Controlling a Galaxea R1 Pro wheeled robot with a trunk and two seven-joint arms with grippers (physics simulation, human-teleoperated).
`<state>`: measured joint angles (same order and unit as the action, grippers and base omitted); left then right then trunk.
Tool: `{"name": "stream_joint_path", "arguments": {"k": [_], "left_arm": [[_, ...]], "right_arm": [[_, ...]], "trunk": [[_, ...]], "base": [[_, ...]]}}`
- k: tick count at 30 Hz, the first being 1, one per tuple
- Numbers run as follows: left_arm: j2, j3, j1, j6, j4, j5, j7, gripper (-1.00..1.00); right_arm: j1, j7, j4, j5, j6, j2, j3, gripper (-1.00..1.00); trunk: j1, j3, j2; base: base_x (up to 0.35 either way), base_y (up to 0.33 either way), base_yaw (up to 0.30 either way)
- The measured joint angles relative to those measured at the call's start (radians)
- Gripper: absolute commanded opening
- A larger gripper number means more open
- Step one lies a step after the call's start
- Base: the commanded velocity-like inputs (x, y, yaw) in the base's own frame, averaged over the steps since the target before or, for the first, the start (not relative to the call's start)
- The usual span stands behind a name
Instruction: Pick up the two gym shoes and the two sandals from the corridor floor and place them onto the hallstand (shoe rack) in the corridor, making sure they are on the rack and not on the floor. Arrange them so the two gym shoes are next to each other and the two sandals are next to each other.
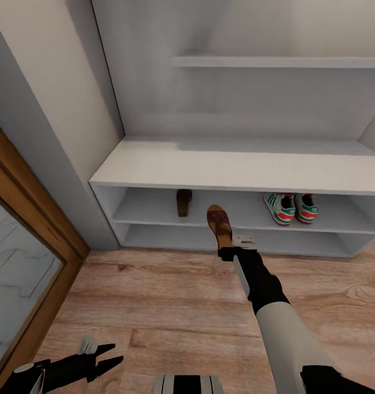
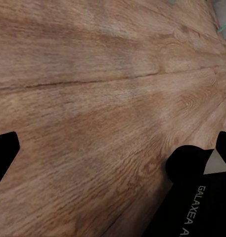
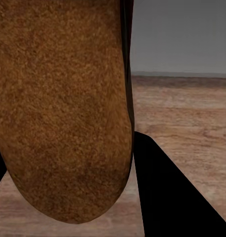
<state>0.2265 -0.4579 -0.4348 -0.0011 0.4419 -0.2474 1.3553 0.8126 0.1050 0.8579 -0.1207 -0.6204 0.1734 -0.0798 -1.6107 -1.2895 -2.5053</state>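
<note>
On upper low shelf of hallstand point(image 1: 236, 164): 2 gym shoes point(image 1: 290, 208), side by side, rt end; 1 sandal point(image 1: 183, 202) further left, apparently on edge. Second sandal point(image 1: 219, 224): off corridor floor point(image 1: 171, 306), pinched by right gripper point(image 1: 229, 246) in front of that shelf, between the others. Left gripper point(image 1: 108, 358): low over floor, fingers spread, holding nothing.

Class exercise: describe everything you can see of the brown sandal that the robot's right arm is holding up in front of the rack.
The held sandal is a brown open slip-on with a wide darker strap and a tan, cork-like sole. The right gripper clamps its heel end, so its toe points up and away toward the hallstand, level with the upper low shelf. It hangs clear of the corridor floor. The right wrist view shows its fuzzy, suede-like footbed close up.
</note>
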Motion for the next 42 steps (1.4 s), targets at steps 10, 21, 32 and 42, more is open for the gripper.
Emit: {"name": "stream_joint_path", "arguments": {"k": [10,21,32,42], "left_arm": [[0.0,0.0,0.0,0.0,0.0,0.0,0.001,1.0],[0.0,0.0,0.0,0.0,0.001,0.0,0.002,1.0],[0.0,0.0,0.0,0.0,0.0,0.001,0.002,1.0],[0.0,0.0,0.0,0.0,0.0,0.001,0.002,1.0]], "right_arm": [[0.0,0.0,0.0,0.0,0.0,0.0,0.0,-1.0],[0.0,0.0,0.0,0.0,0.0,0.0,0.0,-1.0],[0.0,0.0,0.0,-0.001,0.0,0.0,-0.001,-1.0],[0.0,0.0,0.0,0.0,0.0,0.0,-0.002,-1.0]], "trunk": [[0.0,0.0,0.0],[0.0,0.0,0.0],[0.0,0.0,0.0],[0.0,0.0,0.0]], "base": [[0.089,0.0,0.0],[0.146,0.0,0.0],[0.176,0.0,0.0],[0.062,0.0,0.0]]}}
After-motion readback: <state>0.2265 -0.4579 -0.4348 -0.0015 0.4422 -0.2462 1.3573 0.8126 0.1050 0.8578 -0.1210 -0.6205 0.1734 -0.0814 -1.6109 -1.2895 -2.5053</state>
